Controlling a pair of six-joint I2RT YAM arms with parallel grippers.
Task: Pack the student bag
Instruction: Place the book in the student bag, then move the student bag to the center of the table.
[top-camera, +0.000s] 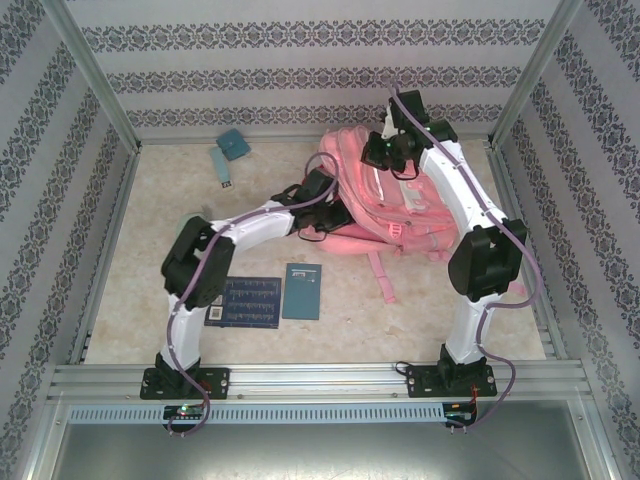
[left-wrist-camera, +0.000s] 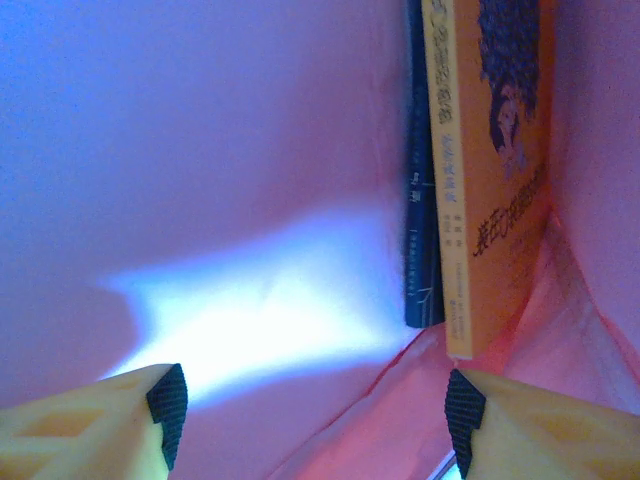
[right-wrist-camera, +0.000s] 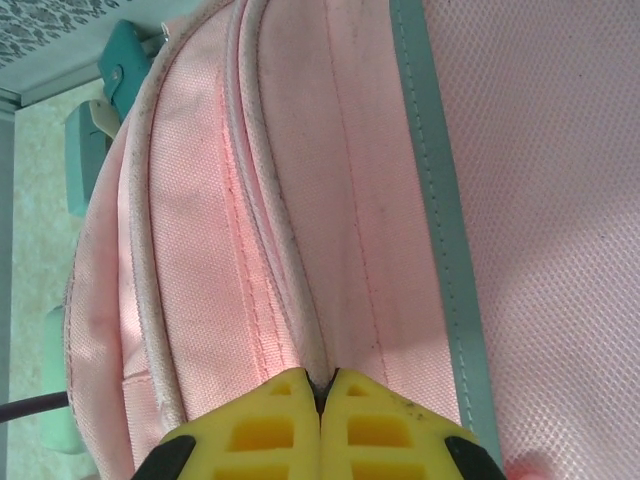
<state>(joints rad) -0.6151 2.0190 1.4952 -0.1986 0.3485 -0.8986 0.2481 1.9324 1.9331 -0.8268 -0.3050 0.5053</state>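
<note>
The bag (top-camera: 420, 215) is lying at the far right of the desk (top-camera: 400, 320). The left hand (left-wrist-camera: 315, 400) is sitting inside it, fingers wide apart and gripping nothing, near two books (left-wrist-camera: 490, 200). The right hand (right-wrist-camera: 322, 385) is pressing, fully closed, against its seam.

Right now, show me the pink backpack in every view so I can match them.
Top external: backpack at back, right of centre.
Left wrist: seen from inside, its lining around, books at right.
Right wrist: its outer fabric across the frame.
Shared landmark: teal pouch near it.
</note>
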